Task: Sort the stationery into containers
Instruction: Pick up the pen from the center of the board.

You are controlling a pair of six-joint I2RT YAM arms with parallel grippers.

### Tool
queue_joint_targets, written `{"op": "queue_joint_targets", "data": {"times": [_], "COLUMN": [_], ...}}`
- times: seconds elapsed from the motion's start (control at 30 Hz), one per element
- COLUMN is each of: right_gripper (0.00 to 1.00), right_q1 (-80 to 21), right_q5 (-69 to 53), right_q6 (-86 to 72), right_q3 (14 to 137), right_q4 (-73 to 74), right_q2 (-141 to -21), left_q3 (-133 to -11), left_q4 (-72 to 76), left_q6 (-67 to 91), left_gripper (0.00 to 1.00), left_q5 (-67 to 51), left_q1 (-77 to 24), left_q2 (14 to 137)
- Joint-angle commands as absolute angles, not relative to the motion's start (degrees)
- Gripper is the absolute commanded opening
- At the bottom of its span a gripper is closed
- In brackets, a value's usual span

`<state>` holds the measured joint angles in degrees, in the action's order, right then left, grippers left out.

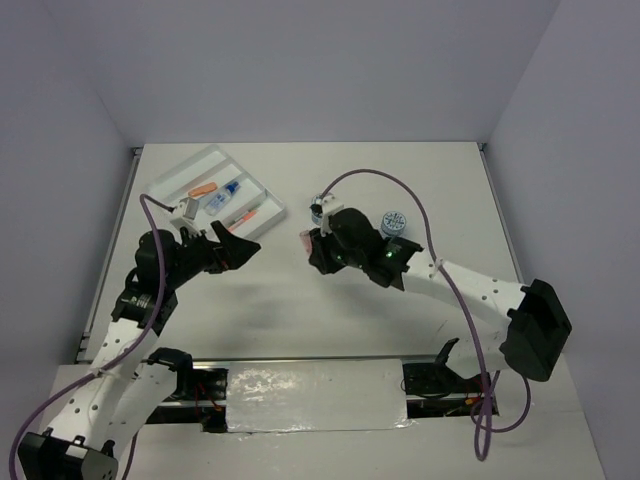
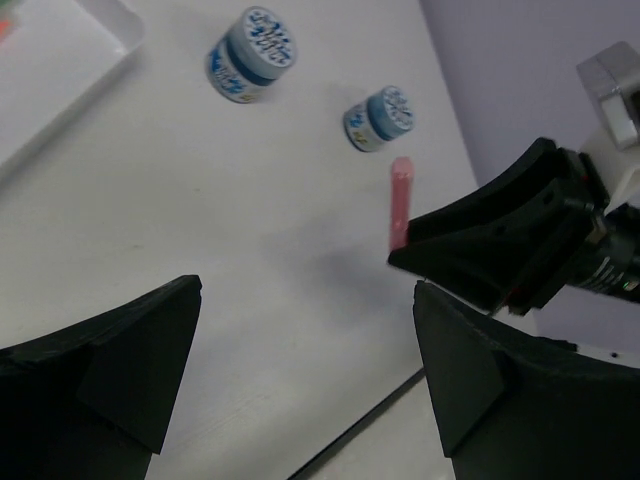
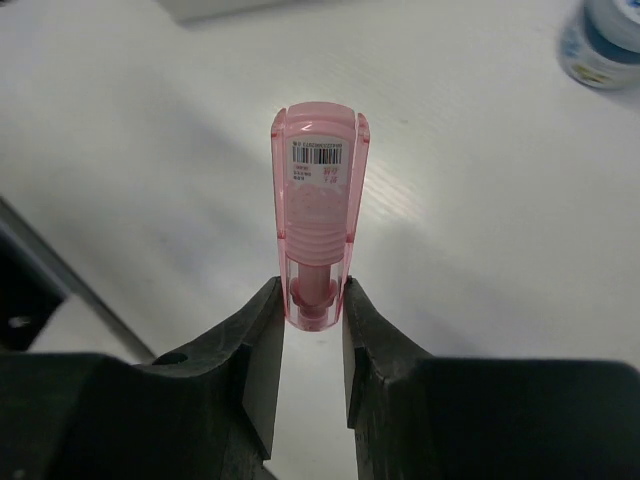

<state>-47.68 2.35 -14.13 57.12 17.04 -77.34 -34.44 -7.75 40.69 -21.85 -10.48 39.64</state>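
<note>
The right gripper pinches the pink piece by its end, above mid-bench. It is best carried level to the tray in the far-left corner. The left gripper hangs spread.

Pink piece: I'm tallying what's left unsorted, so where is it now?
Top view: the pink piece is mid-table, pinched in the right gripper, just right of the white tray and near the two blue-white pots.

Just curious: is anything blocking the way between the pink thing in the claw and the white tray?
Nothing visible lies between the pink piece, held by the right claw, and the white tray. The open left claw hovers just beside that path, so it could come close.
</note>
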Motion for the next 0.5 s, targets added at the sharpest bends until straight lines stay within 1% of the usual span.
{"op": "queue_joint_targets", "data": {"times": [0.0, 0.07, 0.2, 0.33, 0.47], "right_gripper": [0.07, 0.07, 0.07, 0.08, 0.08], "right_q1": [-53.51, -57.45, -62.22, -63.72, -64.16], "right_q5": [7.56, 8.35, 11.77, 12.48, 11.69], "right_q6": [-24.6, -26.19, -26.02, -26.28, -25.93], "right_q3": [58.09, 60.2, 65.38, 68.28, 70.22], "right_q4": [7.94, 7.3, 8.7, 8.35, 8.96], "right_q2": [-75.94, -76.63, -79.01, -80.24, -81.3], "left_q3": [-35.85, -36.3, -36.91, -35.69, -33.66], "left_q4": [5.09, 6.41, 5.98, 5.8, 8.35], "left_q6": [48.16, 48.69, 48.25, 48.51, 49.22], "left_gripper": [0.99, 0.97, 0.97, 0.94, 0.88], "left_q5": [-26.19, -26.45, -25.49, -25.92, -27.33], "left_q1": [-13.26, -14.23, -16.43, -16.61, -16.79], "left_q2": [40.25, 40.78, 41.48, 42.01, 42.8]}}
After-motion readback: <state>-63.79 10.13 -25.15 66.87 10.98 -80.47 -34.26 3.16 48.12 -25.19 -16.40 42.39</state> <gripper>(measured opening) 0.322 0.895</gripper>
